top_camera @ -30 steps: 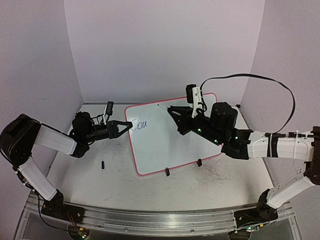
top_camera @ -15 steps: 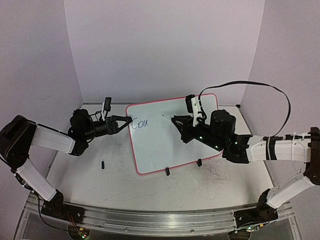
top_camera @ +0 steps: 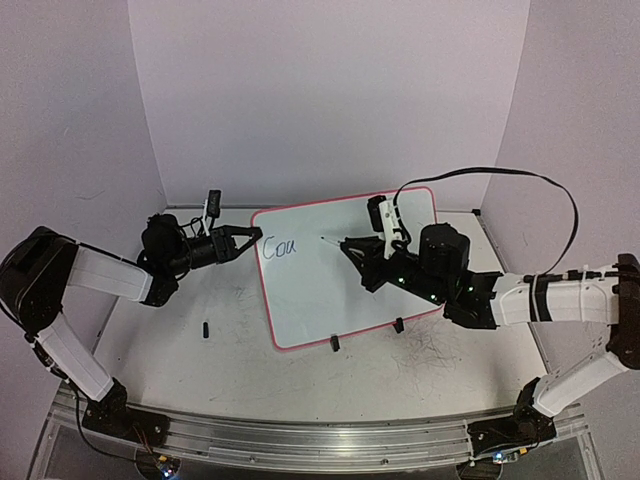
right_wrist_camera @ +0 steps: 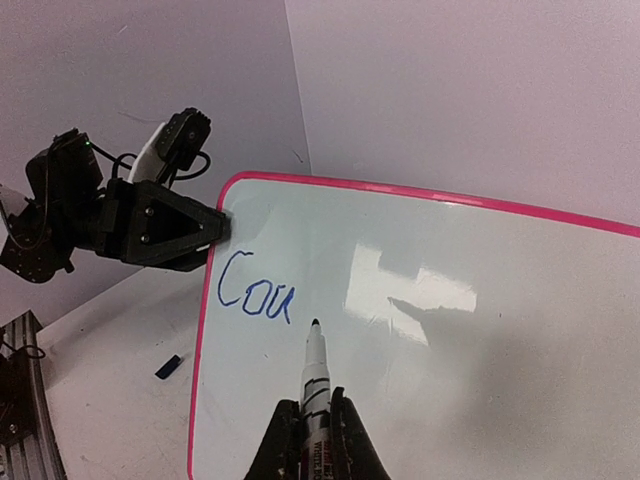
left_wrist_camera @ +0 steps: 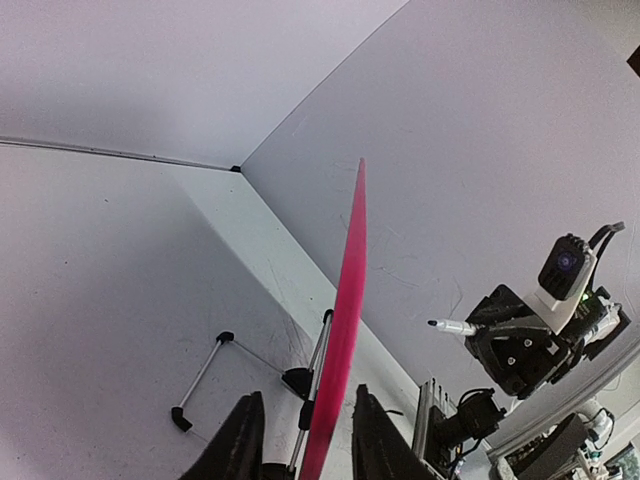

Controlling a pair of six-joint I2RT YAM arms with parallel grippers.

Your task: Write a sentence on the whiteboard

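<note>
Progress is slight: the blue cursive sentence [right_wrist_camera: 255, 297] reads only "Cou" on the glossy white, pink-rimmed whiteboard [right_wrist_camera: 480, 340] between the arms. Right tool [right_wrist_camera: 313, 425] pinches a white marker [right_wrist_camera: 315, 370]; left tool [left_wrist_camera: 308, 405] straddles the rim, grip unclear. Press lightly, evenly.

Left wrist view: board [left_wrist_camera: 350, 300] seen edge-on, red rim only; its face and the writing [right_wrist_camera: 255, 290] were hidden there. The rim's near end ran off the bottom edge between the left pincer's [left_wrist_camera: 308, 400] fingers.
Right wrist view: board's right and near parts cut off. Marker [right_wrist_camera: 316, 365] barrel buried in right pincer [right_wrist_camera: 315, 405]; label unreadable.
Top view: tip-to-board contact too small to tell. Black bit [top_camera: 205, 329] on worktop [top_camera: 230, 370] unidentifiable.
</note>
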